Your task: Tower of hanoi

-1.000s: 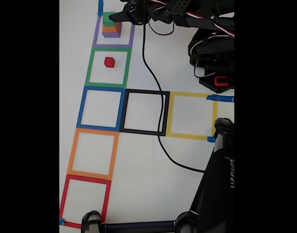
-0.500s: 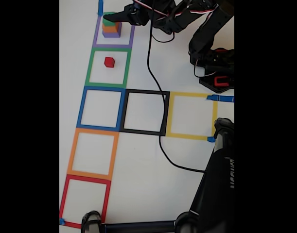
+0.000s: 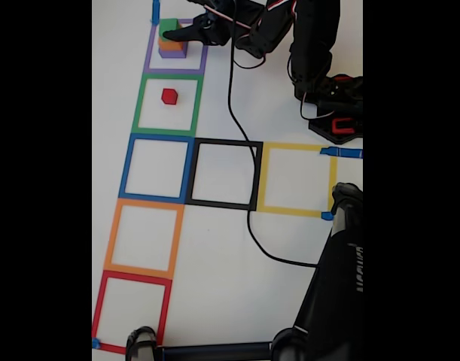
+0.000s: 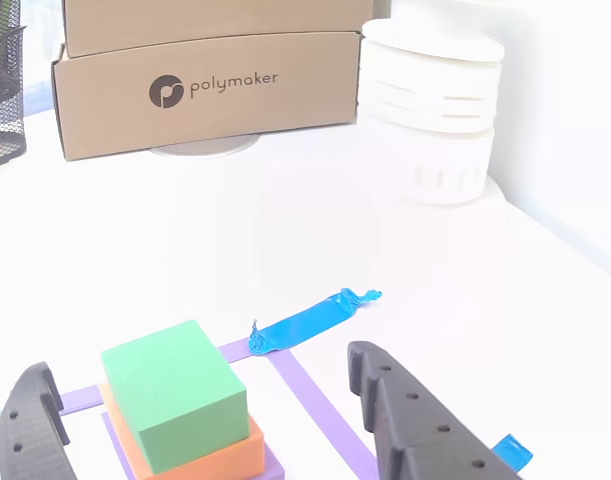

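Near the desk's top-left corner, your pincer (image 4: 205, 420) is spread around the green block (image 4: 175, 392), ready to lift it off the stack.

In the other view the gripper (image 4: 200, 420) fingers run off the bottom edge, and so does the orange block (image 4: 225, 455) under the green block (image 4: 173, 393); the purple block beneath shows as a sliver. The box (image 4: 210, 85) is cut by the top edge. In the fixed view the gripper (image 3: 177, 34) hides part of the stack (image 3: 169, 41) (grip unclear).
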{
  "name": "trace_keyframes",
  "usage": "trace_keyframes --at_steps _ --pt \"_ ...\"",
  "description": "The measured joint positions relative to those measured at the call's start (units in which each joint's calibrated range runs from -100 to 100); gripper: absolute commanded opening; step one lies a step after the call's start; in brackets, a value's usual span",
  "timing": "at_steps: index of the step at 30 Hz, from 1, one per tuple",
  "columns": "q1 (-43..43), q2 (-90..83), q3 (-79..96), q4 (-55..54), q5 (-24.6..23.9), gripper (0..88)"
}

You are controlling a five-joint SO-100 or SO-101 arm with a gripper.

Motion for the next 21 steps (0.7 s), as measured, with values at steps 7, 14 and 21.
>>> trace_keyframes --at_steps 7,14,21 --pt "-3.28 3.12 0.0 -3.14 0.0 32.9" --pt "-3.39 5.57 -0.27 -5.48 0.0 33.0" --pt "-3.39 9.03 -3.63 -5.64 0.0 32.6"
